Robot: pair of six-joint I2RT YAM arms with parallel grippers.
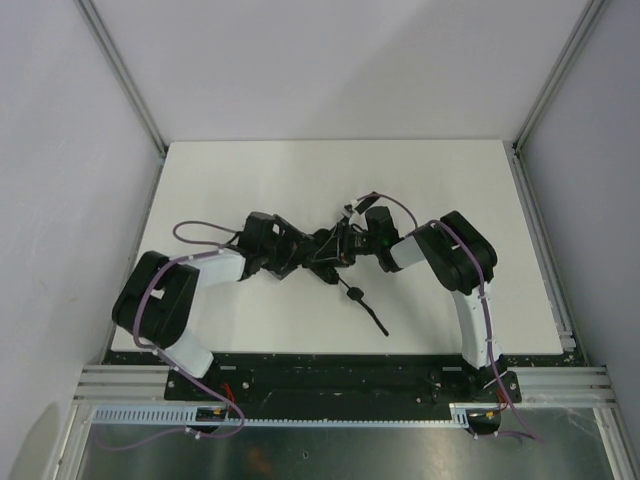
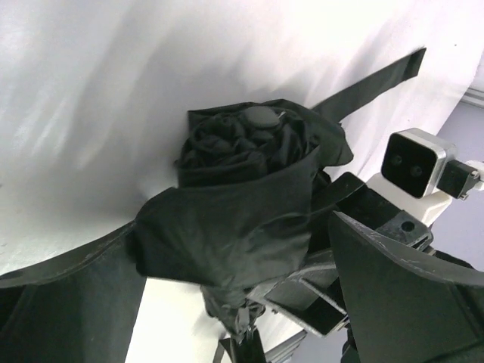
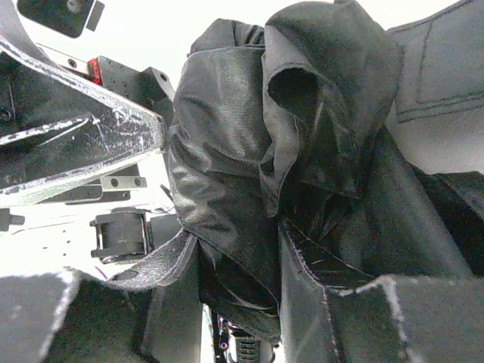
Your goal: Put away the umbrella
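Observation:
The black umbrella (image 1: 326, 250) is a crumpled folded bundle at the table's middle, between my two grippers. Its thin strap (image 1: 368, 308) trails toward the near edge. My left gripper (image 1: 296, 256) comes from the left and my right gripper (image 1: 350, 246) from the right, and both meet on the bundle. In the left wrist view the umbrella (image 2: 242, 204) with its round cap (image 2: 259, 117) fills the space between my left gripper's (image 2: 231, 231) jaws. In the right wrist view folded fabric (image 3: 249, 151) is pinched in my right gripper (image 3: 280, 265).
The white table (image 1: 250, 180) has grey walls on both sides and a metal rail at the near edge (image 1: 340, 385). The right wrist's camera block (image 2: 416, 162) shows close beside the umbrella. A flat black strap (image 2: 374, 79) lies on the table beyond it.

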